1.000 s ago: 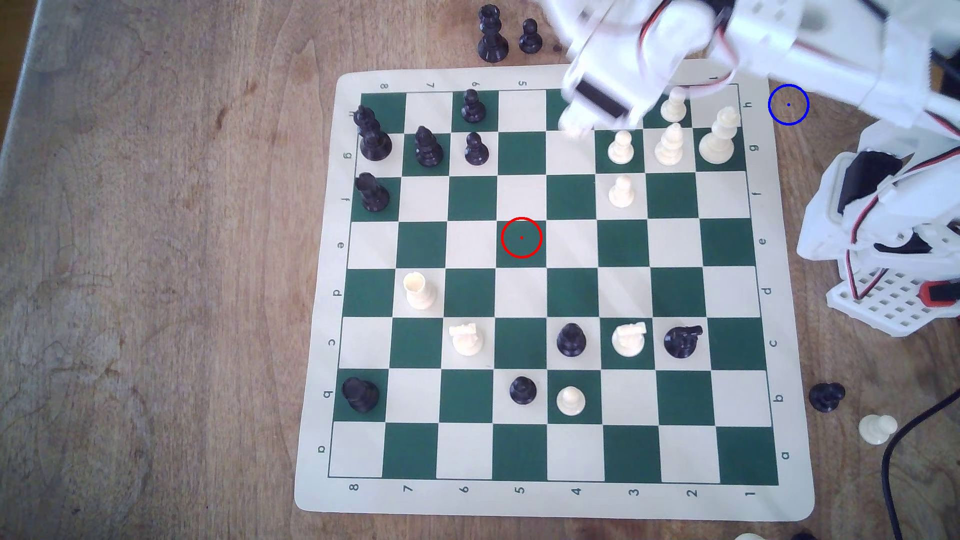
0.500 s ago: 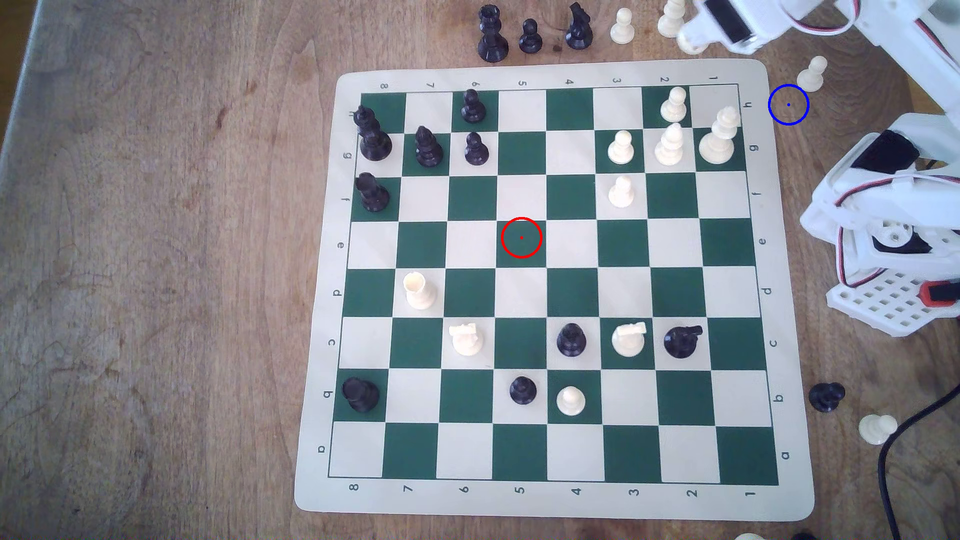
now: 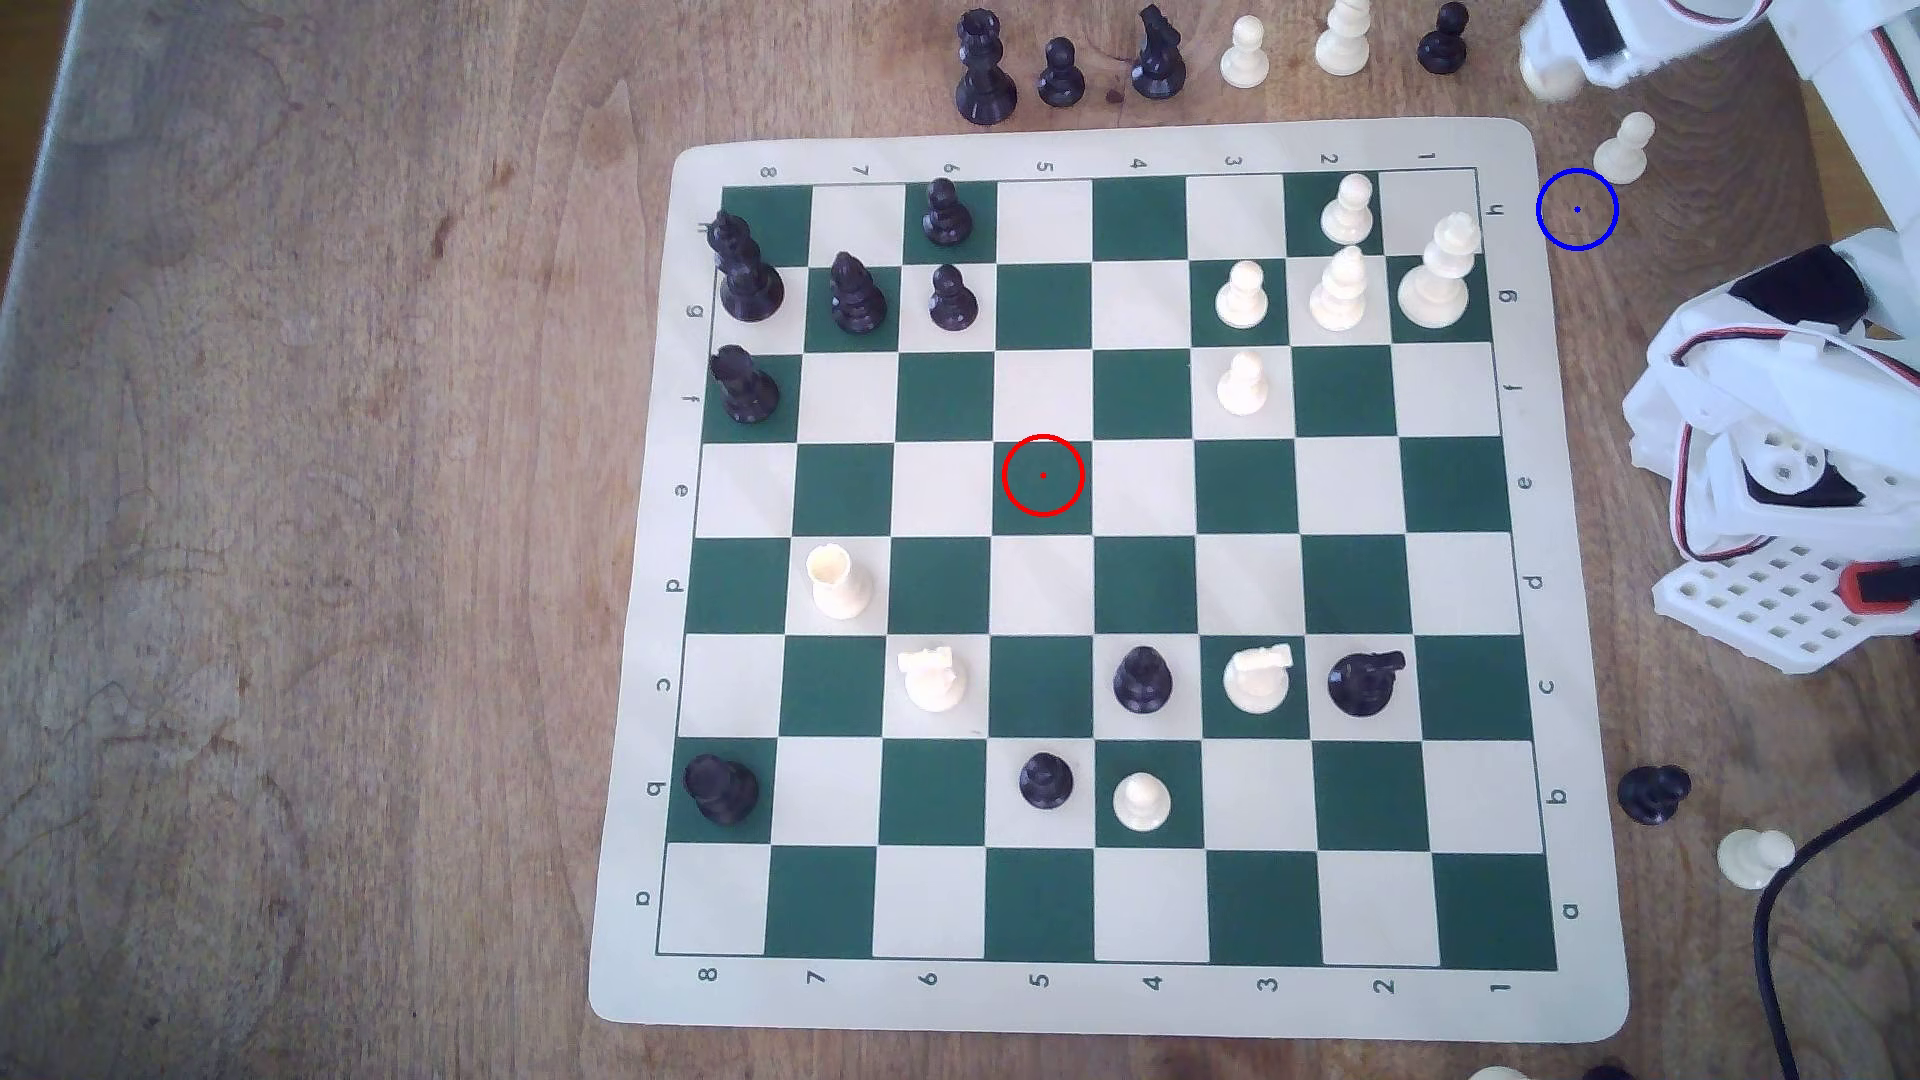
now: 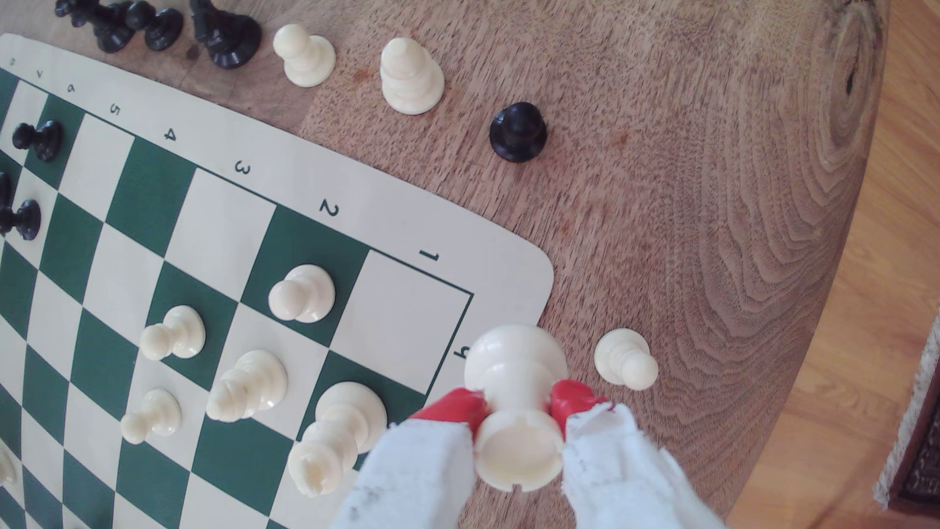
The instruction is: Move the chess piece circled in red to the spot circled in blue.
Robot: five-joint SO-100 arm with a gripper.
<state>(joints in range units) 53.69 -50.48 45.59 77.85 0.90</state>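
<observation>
**Piece carried off the board, closing on the blue circle**

The brown wooden tabletop (image 3: pixel 312 519) is taking over as the ground under the white printed gripper (image 4: pixel 519 404); a second ago that gripper was hanging over the green-and-cream vinyl chess mat (image 3: pixel 1039 1013), half a second ago it was crossing the mat's far edge, and now it is travelling over bare wood just off the mat's corner; judging by this, the carry is well along and only the approach and set-down are remaining. The thin blue circle with a centre dot (image 3: pixel 1577 209) is lying near the gripper, back toward the arm's base, and is staying empty; the thin red circle (image 3: pixel 1043 475), well behind the gripper, is ringing a vacant green square. A loose cream plastic pawn (image 3: pixel 1623 145) is standing between gripper and blue circle, just beside the ring, so the descent is likely needing care. The red-tipped fingers (image 4: pixel 458 404) are clamping the waist of the small cream-white plastic chess piece (image 4: pixel 513 356); its far end is showing a smooth rounded bulge, its near end a shallow notched hollow; which end is the base I cannot tell.
</observation>
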